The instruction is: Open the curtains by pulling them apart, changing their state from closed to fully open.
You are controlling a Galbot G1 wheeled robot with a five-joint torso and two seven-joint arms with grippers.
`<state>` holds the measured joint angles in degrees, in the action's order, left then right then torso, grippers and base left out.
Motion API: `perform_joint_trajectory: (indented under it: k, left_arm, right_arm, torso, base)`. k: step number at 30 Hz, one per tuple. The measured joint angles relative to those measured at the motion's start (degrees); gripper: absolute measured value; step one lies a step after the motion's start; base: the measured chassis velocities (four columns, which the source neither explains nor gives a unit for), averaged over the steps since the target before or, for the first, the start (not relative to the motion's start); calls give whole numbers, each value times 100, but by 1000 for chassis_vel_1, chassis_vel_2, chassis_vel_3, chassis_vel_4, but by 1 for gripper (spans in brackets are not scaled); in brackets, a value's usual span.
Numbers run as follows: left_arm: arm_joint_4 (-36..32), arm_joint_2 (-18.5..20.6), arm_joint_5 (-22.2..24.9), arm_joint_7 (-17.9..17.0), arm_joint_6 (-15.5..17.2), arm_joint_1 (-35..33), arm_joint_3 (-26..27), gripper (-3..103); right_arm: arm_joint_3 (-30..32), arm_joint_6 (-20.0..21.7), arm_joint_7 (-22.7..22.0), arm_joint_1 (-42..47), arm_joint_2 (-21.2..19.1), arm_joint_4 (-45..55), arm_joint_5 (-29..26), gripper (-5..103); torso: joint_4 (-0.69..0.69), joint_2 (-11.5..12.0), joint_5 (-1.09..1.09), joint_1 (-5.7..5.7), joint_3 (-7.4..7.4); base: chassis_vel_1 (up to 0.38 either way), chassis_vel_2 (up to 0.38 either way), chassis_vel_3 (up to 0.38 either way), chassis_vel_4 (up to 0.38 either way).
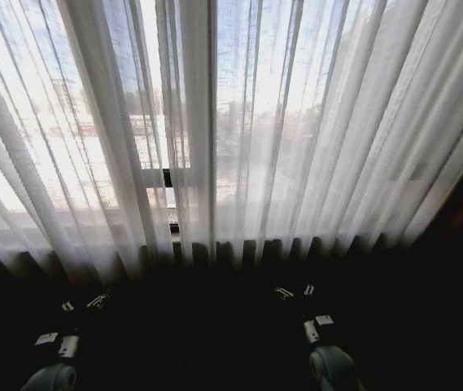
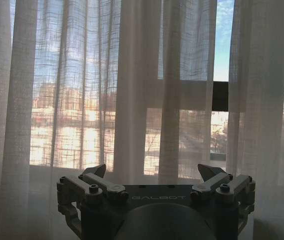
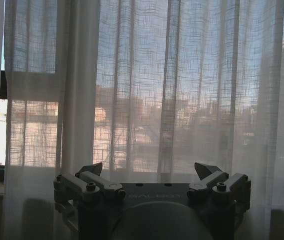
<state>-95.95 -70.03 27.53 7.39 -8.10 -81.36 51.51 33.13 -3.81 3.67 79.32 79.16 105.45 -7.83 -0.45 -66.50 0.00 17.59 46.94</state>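
Head view curtains (image 1: 296, 122) nearly closed, wrist views both grippers (image 2: 151, 175) (image 3: 149, 172) open

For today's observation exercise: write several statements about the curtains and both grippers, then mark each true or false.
1. The curtains hang closed across the window. True.
2. The left gripper is shut on a fold. False: its fingers are spread, holding nothing.
3. The right gripper is open, facing the fabric. True.
4. The curtains are bunched fully to the sides. False: only a narrow gap shows between the panels.
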Motion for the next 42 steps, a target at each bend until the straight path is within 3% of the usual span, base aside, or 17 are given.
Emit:
perform_joint_trajectory:
  k: [26, 42]
  left_arm:
    - [0, 0, 0, 0, 0, 2, 0, 100]
    - [0, 0, 0, 0, 0, -1, 0, 100]
  right_arm:
    - [1, -69, 83, -144, -76, -81, -265, 100]
    - [16, -263, 271, -328, -114, -407, -286, 100]
  torso:
    - [0, 2, -1, 4, 1]
    - [2, -3, 1, -7, -2]
  base:
    - [-312, 349, 312, -347]
    - [-39, 23, 14, -30]
